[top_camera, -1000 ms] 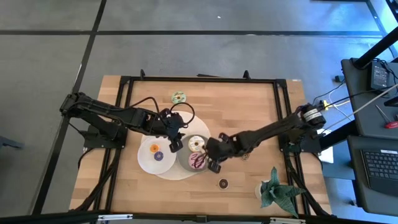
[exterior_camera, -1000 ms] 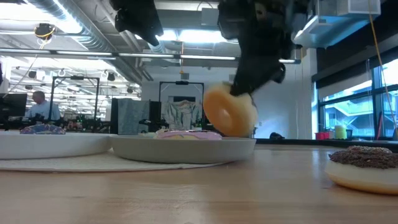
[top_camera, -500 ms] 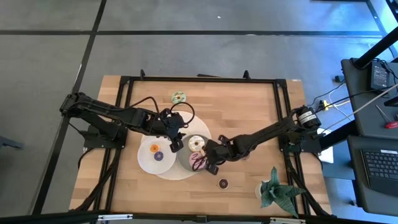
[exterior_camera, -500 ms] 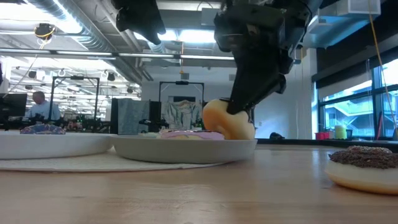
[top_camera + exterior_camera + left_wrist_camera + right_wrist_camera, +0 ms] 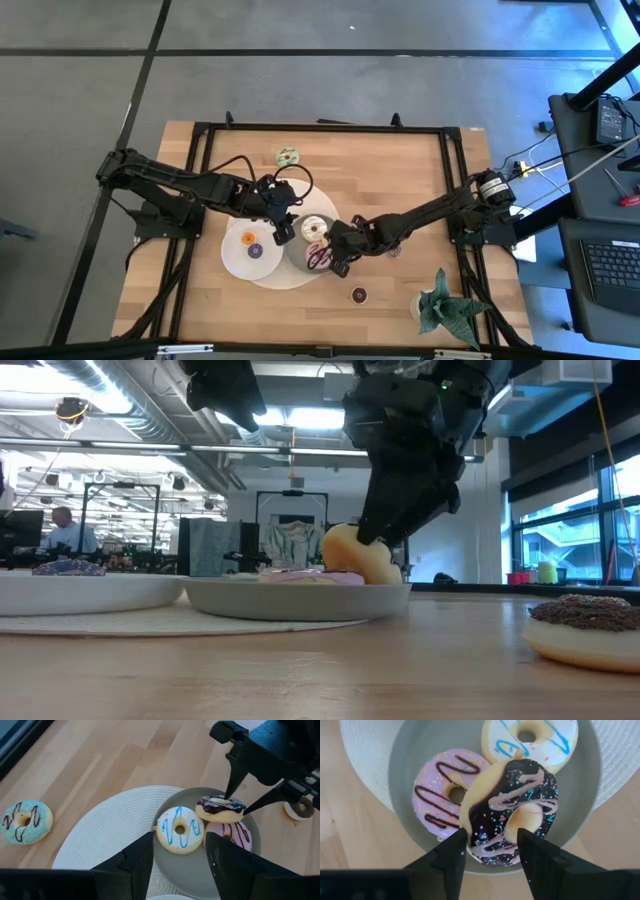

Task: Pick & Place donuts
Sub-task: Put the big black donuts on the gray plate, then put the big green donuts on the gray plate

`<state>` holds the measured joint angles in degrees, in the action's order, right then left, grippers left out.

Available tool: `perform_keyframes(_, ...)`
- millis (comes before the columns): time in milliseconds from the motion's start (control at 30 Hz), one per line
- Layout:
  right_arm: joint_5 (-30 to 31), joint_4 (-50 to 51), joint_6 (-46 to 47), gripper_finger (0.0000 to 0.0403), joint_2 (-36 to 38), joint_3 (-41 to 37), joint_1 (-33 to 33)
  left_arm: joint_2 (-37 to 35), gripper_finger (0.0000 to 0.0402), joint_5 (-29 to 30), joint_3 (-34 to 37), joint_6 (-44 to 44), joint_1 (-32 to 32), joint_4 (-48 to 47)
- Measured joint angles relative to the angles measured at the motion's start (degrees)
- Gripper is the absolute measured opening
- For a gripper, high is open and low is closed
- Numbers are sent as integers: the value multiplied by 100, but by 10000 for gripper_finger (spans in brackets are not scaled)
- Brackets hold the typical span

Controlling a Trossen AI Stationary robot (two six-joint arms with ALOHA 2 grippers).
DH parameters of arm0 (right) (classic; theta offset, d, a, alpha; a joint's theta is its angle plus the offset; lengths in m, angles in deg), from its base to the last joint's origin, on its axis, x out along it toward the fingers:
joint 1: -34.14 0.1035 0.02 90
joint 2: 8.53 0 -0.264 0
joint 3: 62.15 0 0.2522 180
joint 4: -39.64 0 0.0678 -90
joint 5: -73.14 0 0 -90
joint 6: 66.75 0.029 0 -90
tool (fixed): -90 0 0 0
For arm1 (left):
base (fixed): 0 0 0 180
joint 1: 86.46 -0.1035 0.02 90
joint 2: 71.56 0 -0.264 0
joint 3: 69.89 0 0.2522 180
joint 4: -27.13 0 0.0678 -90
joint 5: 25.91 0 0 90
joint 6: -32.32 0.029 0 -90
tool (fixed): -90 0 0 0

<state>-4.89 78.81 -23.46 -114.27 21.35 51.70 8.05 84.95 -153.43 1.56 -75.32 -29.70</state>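
Observation:
A dark-iced donut lies tilted in the grey plate, leaning on a pink donut and a white, blue-striped donut. My right gripper hangs over it, open, one finger on each side of the donut's near rim. My left gripper hovers open and empty above the gap between the two plates. A green donut lies on the table's far side. A small brown one lies near the front edge. My right gripper comes at the dark-iced donut's near rim slanting down from the table's right. Its fingers stand spread beside that rim, and I cannot tell whether they touch it. The donut rests on the pink and white donuts.
A white plate with two small donuts sits left of the grey one, both on a pale round mat. A potted plant stands at the front right. People and desks show in the room behind.
My right gripper has gone down and a little toward the table's left with the dark-iced donut. The donut hung on edge just above the grey plate's right rim. It now leans lower, on the donuts inside the plate.

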Motion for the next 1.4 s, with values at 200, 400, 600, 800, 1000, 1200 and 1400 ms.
perform_keyframes(200,34,-33,-7,190,62,4,10,0,174,-157,0,2,2,-6)
perform_keyframes(400,342,155,-181,185,152,194,7,0,171,-168,0,2,1,-52)
perform_keyframes(600,259,1361,-307,185,160,835,-138,0,172,-402,0,-1198,-115,-55)
perform_keyframes(800,314,3100,-762,185,177,1701,-295,53,172,-207,0,-1024,-513,-59)
perform_keyframes(1000,359,3207,-1258,185,891,1479,-299,57,171,-451,4,-862,-1236,-436)
perform_keyframes(1200,325,2400,-1303,184,2027,552,-300,57,170,-1381,4,110,-2194,-211)
perform_keyframes(1400,669,530,-1027,184,3151,-740,-29,57,164,-1828,18,825,-3158,13)
